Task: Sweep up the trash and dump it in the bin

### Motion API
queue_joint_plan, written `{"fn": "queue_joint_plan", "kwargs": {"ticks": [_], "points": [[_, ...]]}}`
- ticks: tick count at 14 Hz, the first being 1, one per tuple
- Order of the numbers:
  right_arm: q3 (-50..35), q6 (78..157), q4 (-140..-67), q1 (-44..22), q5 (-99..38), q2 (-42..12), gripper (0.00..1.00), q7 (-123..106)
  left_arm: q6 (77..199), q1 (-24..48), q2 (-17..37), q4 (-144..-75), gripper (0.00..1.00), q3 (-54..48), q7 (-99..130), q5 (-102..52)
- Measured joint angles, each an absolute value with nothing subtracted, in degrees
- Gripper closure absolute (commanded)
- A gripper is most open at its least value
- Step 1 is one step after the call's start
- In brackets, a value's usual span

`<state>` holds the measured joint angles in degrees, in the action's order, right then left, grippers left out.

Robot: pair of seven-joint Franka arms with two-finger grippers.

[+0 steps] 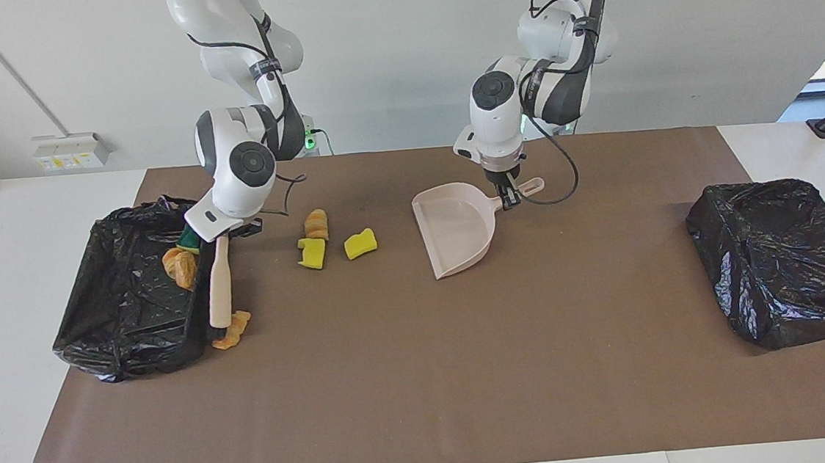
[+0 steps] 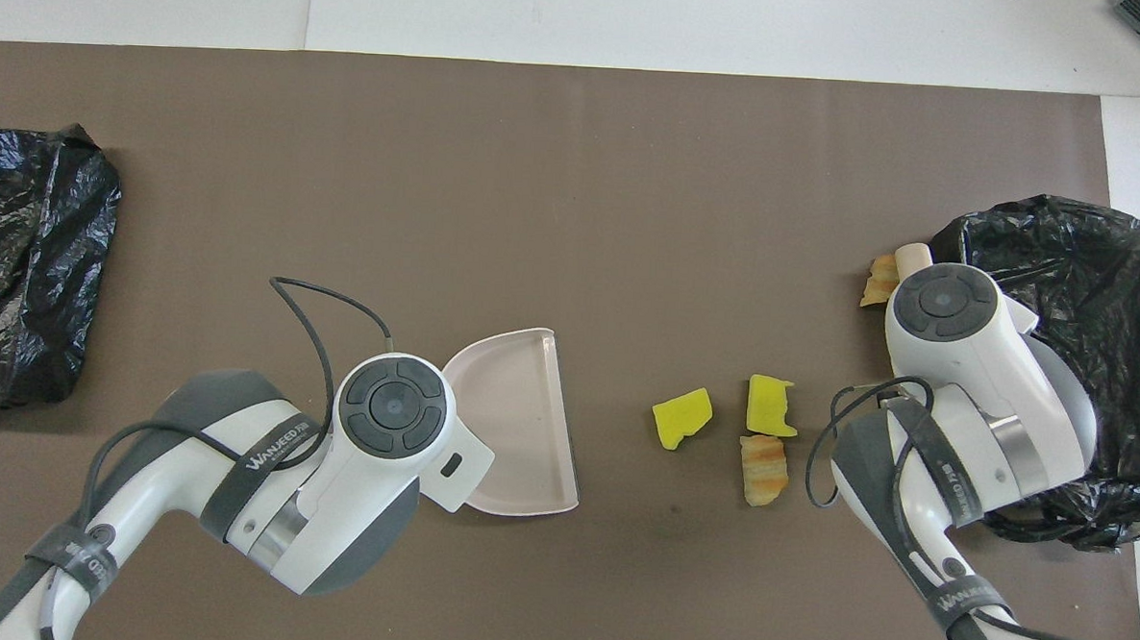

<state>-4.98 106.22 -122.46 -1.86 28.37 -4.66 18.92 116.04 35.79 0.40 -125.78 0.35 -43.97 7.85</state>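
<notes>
At the left of the facing view the right claw [image 1: 227, 232] is closed on the brush [image 1: 218, 283], its bristles by a bread lump [image 1: 232, 331] beside the bin [image 1: 88, 323], while the left claw [image 1: 506, 197] grips the dustpan [image 1: 456, 229] low on the desk [image 1: 425, 392] at centre, probably ready for the trash.

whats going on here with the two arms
A cleanup job. The right tool holds a brush by the bin at its end of the table, bristles at an orange lump. The left tool grips the dustpan by its handle. Three pieces lie on the mat between them; some trash is already in that bin.
</notes>
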Motion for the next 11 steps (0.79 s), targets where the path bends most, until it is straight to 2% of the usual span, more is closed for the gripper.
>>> {"fn": "queue_joint_plan", "kwargs": {"ticks": [6,11], "points": [[-5.68,108.56,-122.01,-1.61,17.31,-7.24,1.00,18.08,116.06,35.74,0.40,-125.83,1.00,0.38,-43.97,7.85],[-6.24,101.16,-118.13,-6.58,1.47,-7.06,1.00,9.53,116.06,35.65,0.40,-125.93,1.00,0.65,-43.97,7.85]]}}
